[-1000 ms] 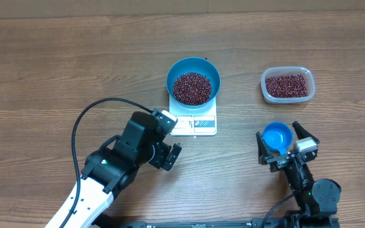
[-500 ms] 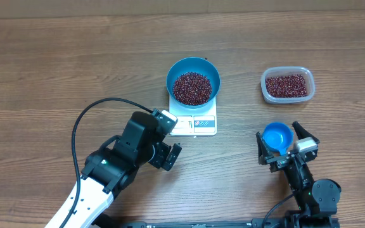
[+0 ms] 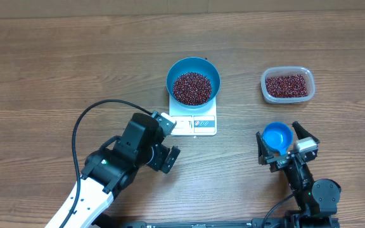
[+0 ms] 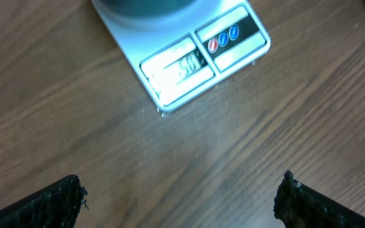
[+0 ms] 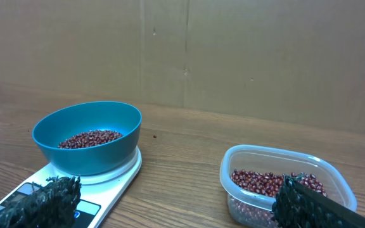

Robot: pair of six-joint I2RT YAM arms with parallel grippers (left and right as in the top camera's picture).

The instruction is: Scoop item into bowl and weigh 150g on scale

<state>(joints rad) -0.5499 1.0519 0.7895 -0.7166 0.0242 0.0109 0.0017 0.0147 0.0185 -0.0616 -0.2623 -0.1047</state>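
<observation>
The blue bowl [image 3: 173, 71] stands on the white scale [image 3: 194, 125] and holds a heap of dark red-brown beans [image 3: 192, 88]. In the right wrist view the bowl [image 5: 87, 155] sits left of centre on the scale [image 5: 116, 178]. My left gripper [image 3: 165, 152] hovers just left of the scale's front corner, jaws wide and empty. Its wrist view shows the scale's display [image 4: 179, 66] ahead of the left gripper [image 4: 182, 199]. My right gripper [image 3: 282, 145] is open near the front right. The small blue scoop [image 3: 277, 135] lies on the table below its fingers.
A clear plastic tub [image 3: 265, 85] with more beans [image 3: 287, 85] stands at the back right, and appears again as the tub [image 5: 277, 151] in the right wrist view. A black cable [image 3: 84, 120] loops left of the left arm. A cardboard wall [image 5: 233, 57] backs the table.
The left gripper has crept very slightly left and toward the front edge. Bowl, scale, scoop and right arm have not moved.
</observation>
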